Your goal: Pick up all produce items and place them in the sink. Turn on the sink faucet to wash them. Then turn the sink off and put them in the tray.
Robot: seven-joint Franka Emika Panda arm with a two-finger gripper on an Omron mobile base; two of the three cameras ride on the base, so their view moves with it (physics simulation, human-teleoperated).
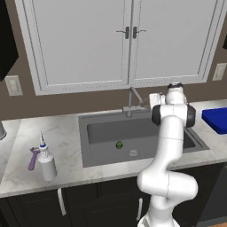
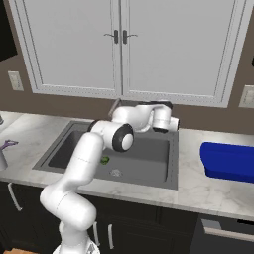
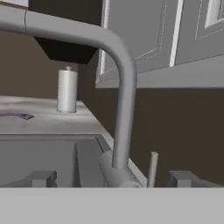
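Note:
A small green lime [image 1: 119, 144] [image 2: 105, 159], the produce item, lies on the floor of the dark grey sink [image 1: 146, 128] [image 2: 149, 154], close to the round drain [image 1: 132, 153]. The grey sink faucet [image 1: 131, 104] [image 3: 124, 118] stands at the back rim, its small lever [image 3: 152, 168] beside the stem. My gripper [image 1: 150, 104] [image 2: 119, 110] [image 3: 113, 178] hovers level at the faucet's base. It is open, its fingertips [image 3: 41, 178] standing short of the stem, to the right of it, and holding nothing. The blue tray [image 1: 216, 119] [image 2: 228, 159] sits on the counter to the right of the sink.
A white spray bottle [image 1: 46, 162] and a purple tool [image 1: 33, 158] rest on the counter left of the sink. A silver cylinder [image 3: 67, 91] stands far left by the wall. White upper cabinets [image 1: 128, 40] hang above the faucet.

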